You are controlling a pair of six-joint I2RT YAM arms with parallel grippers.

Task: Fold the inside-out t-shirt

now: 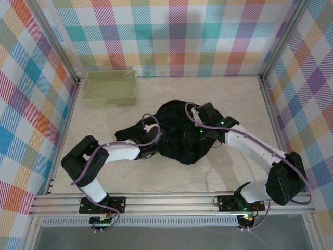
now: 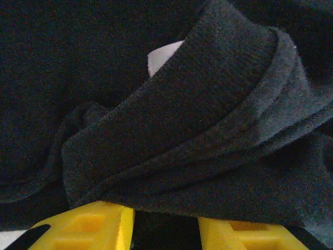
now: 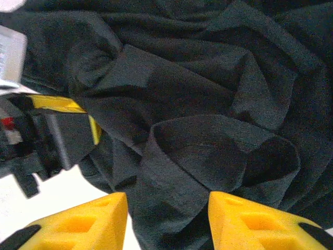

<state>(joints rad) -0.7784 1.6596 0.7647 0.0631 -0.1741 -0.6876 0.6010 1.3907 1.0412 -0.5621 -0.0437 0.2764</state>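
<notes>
The inside-out t-shirt lies crumpled in a black heap at the middle of the table. My left gripper reaches into its left edge. In the left wrist view the ribbed collar of the t-shirt drapes over both yellow fingers, with a small white tag behind it; the left gripper is partly open under the cloth. My right gripper is above the heap's right side. Its jaws stand apart over a fold of the t-shirt.
A pale green lattice basket stands at the back left by the wall. Bare table lies in front of the heap. The left gripper's body sits close to the right gripper, at the left of the right wrist view.
</notes>
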